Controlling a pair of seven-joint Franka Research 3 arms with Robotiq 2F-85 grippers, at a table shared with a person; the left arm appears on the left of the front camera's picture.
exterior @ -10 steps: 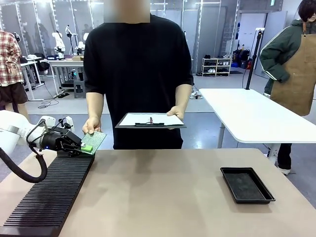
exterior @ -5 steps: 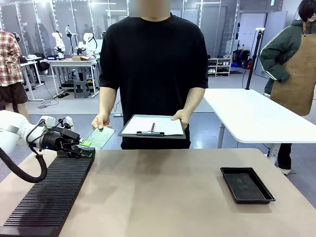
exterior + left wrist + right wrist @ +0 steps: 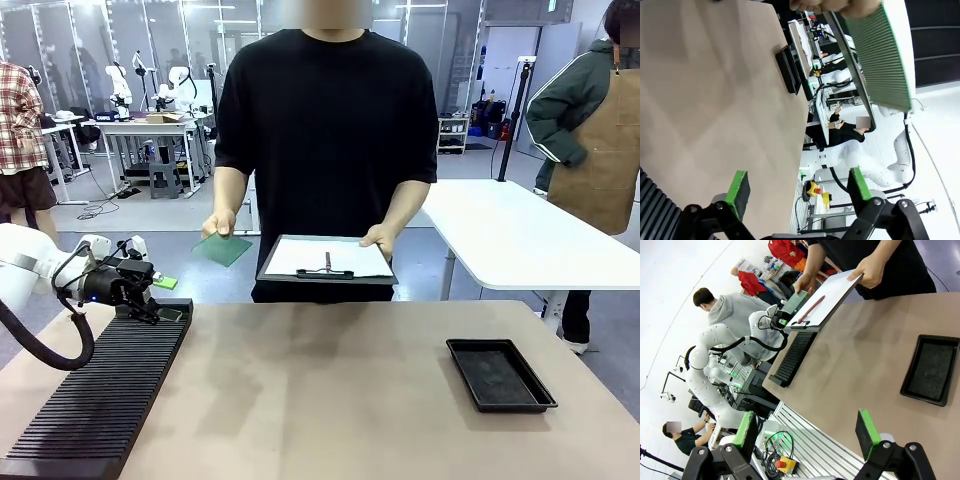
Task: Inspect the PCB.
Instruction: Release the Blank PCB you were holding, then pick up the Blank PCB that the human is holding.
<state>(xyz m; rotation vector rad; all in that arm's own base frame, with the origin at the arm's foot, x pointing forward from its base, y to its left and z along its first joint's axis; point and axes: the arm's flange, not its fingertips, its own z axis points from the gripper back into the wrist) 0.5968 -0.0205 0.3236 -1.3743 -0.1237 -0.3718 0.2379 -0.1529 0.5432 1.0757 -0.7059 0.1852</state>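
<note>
- Table [image 3: 330, 390]: bare in the middle. We judge this step needs no reach across it.
- Person [image 3: 325, 130]: stands at the far side and does the inspecting. We judge the robot's job here is to wait and give room.
- Rack [image 3: 100, 400]: black, slotted, lies on the table's left side under the left arm.
- Clipboard [image 3: 327, 260]: held level in the person's other hand, above the far edge.
- Tray [image 3: 500, 375]: black, on the right side of the table, well apart from the action.
- Left claw [image 3: 798, 184]: fingers spread, nothing between the green pads, over the far end of the rack. Best held spread, steady and low, clear of the person's arm.
- Right claw [image 3: 806, 431]: also spread, holding nothing, well back from tray and rack. We would leave it parked.
- Circuit board [image 3: 222, 248]: green, in the person's hand [image 3: 218, 224], up off the table, just beside the clipboard, apart from the left claw. If it is offered back, we would take a free edge away from the person's fingers and close gently, since it looks thin.
</note>
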